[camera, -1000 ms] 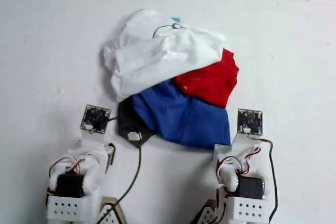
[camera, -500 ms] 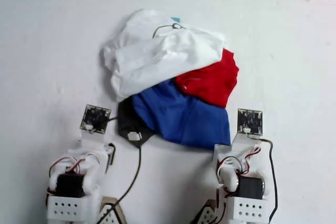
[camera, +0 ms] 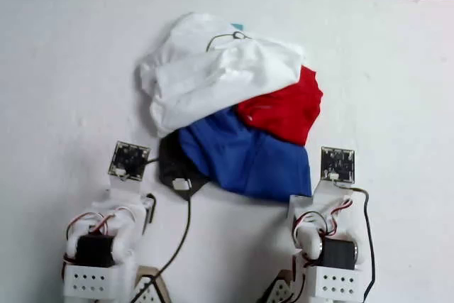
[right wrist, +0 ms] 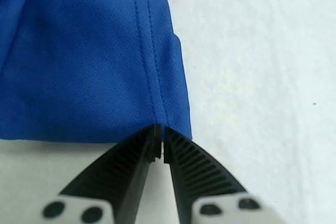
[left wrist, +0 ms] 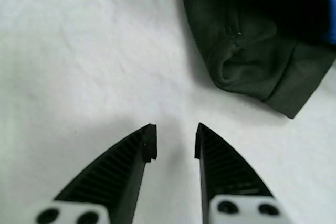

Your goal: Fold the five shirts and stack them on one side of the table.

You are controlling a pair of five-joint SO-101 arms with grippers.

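Step in hand: the very start, I judge. Nothing is folded, nothing stacked, and all the shirts are in one heap mid-table. Nearest, the left arm (camera: 99,243) sits at 7 o'clock on the table (camera: 64,69) and the right arm (camera: 330,246) at 5 o'clock. The left gripper (left wrist: 173,141) hangs over bare tabletop, jaws parted a little, holding nothing. The black shirt (left wrist: 252,51) lies near it but apart, at about 2 o'clock from that arm, crumpled and partly tucked under the blue. The right gripper (right wrist: 160,142) has its jaws closed tip to tip, empty as far as I can see, right at the hem corner of the blue shirt (right wrist: 89,61). That shirt spreads toward 11 o'clock from that arm. Beyond the blue lies the red shirt (camera: 284,108), at 3 o'clock in the heap. Farthest is the white cloth (camera: 213,69), at 12 o'clock; it may be two shirts, but I cannot tell. Next move, as I read it: open the right jaws, pinch the blue hem, and draw one shirt clear onto open table to spread it flat.
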